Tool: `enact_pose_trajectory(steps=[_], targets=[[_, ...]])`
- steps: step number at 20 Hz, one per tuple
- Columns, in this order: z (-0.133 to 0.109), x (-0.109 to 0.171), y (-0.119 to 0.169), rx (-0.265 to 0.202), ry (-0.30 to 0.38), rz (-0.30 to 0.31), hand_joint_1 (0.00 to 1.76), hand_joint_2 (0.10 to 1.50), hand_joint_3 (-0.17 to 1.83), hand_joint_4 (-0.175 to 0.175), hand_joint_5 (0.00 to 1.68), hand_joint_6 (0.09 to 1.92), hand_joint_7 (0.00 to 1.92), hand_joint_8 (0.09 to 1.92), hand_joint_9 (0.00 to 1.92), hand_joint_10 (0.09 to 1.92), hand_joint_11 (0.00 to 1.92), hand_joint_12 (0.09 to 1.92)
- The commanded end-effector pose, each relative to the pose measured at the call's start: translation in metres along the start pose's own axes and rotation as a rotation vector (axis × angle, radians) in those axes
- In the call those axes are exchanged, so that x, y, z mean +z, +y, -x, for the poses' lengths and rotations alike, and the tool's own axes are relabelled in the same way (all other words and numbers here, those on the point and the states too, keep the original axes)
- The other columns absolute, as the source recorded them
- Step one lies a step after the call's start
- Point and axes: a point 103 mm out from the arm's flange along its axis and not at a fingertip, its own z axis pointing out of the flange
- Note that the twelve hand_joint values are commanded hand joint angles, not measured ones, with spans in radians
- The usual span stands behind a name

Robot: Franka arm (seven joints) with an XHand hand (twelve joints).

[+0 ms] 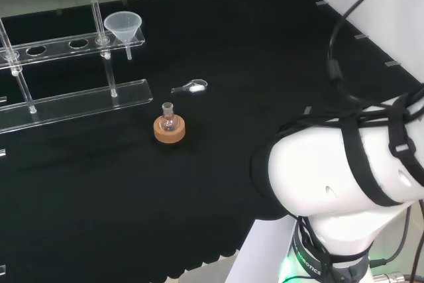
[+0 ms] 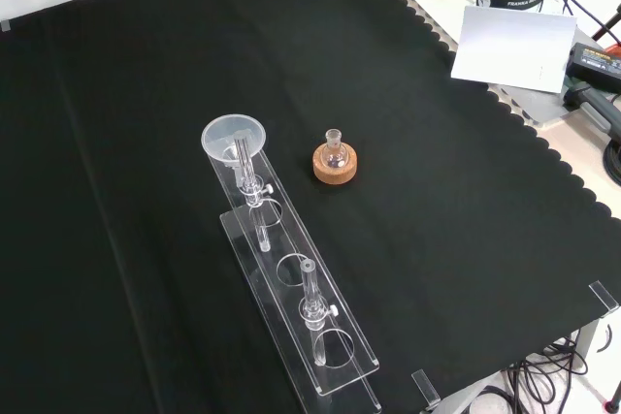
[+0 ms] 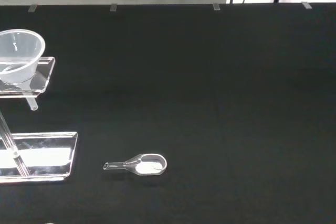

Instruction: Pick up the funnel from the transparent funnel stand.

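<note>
A clear funnel sits in the end hole of the transparent funnel stand, its stem hanging down through the top plate. In the front view the funnel is at the stand's far end, and the stand runs toward the near edge of the cloth. The wrist view looks across the cloth at the funnel on the stand's top plate, some way off. Two of the stand's other holes hold clear glass tubes.
A small round flask rests on a cork ring close beside the stand. A little glass scoop with white powder lies on the cloth past it. The arm's white link stands at the head view's right.
</note>
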Motion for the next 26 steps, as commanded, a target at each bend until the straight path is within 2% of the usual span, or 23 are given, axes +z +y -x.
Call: enact_pose_trajectory(steps=[1,5,9,13,17,26], targets=[[-0.021,0.012,0.07,-0.067,0.001,-0.025,0.0,1.16,0.37,0.019,0.17,0.09,0.0,0.42,0.14,0.63,0.08,1.35],[-0.049,0.023,0.091,-0.111,-0.026,-0.047,0.0,1.13,0.35,0.017,0.15,0.09,0.01,0.44,0.14,0.64,0.06,1.37],[-0.073,0.036,0.101,-0.139,-0.057,-0.072,0.01,1.12,0.34,0.016,0.14,0.09,0.02,0.45,0.15,0.65,0.05,1.38],[-0.09,0.048,0.106,-0.141,-0.075,-0.111,0.08,1.08,0.31,0.014,0.14,0.09,0.02,0.47,0.15,0.67,0.05,1.39],[-0.105,0.056,0.109,-0.15,-0.081,-0.123,0.17,1.04,0.29,0.013,0.14,0.09,0.02,0.49,0.16,0.69,0.06,1.39],[-0.135,0.074,0.118,-0.157,-0.127,-0.185,0.48,0.88,0.21,0.005,0.19,0.09,0.03,0.53,0.19,0.72,0.1,1.43]])
